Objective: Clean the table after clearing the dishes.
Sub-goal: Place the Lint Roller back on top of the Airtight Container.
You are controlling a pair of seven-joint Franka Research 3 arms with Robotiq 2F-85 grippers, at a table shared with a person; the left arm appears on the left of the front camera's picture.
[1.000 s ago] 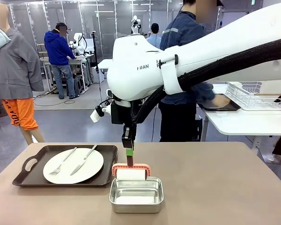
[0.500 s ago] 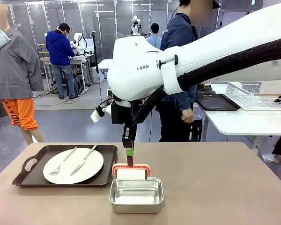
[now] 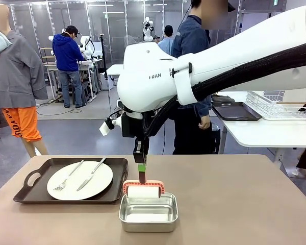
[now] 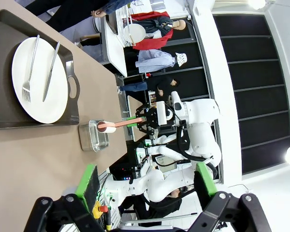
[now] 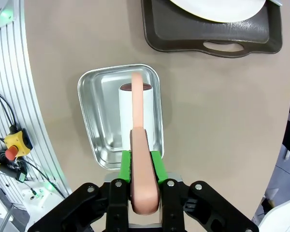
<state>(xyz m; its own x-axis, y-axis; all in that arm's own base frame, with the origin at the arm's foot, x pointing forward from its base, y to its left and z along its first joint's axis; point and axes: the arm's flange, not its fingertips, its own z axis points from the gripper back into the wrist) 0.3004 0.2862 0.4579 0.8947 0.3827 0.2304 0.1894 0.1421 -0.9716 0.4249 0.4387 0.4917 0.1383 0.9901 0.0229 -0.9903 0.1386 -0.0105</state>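
Dipping lower into the steel pan (image 3: pixel 148 217), the lint roller (image 3: pixel 143 192) sits pinched in the right tool (image 3: pixel 141 168); left tool (image 4: pixel 146 180) spread; tray (image 3: pixel 25 192) still uncleared.

place: robotics lab | signs: glass partition walls (image 3: pixel 30 25); grey floor (image 3: pixel 76 135) with a loose cable (image 3: pixel 53 111); person (image 3: pixel 66 56) standing at a cluttered work bench (image 3: pixel 86 65); white robot arm (image 3: pixel 158 76) over the tan bench (image 3: pixel 234 204); yellow emergency-stop box (image 5: pixel 13 141) and black wiring (image 5: pixel 2 111) beside its edge

Right jaws clamped, left jaws wide
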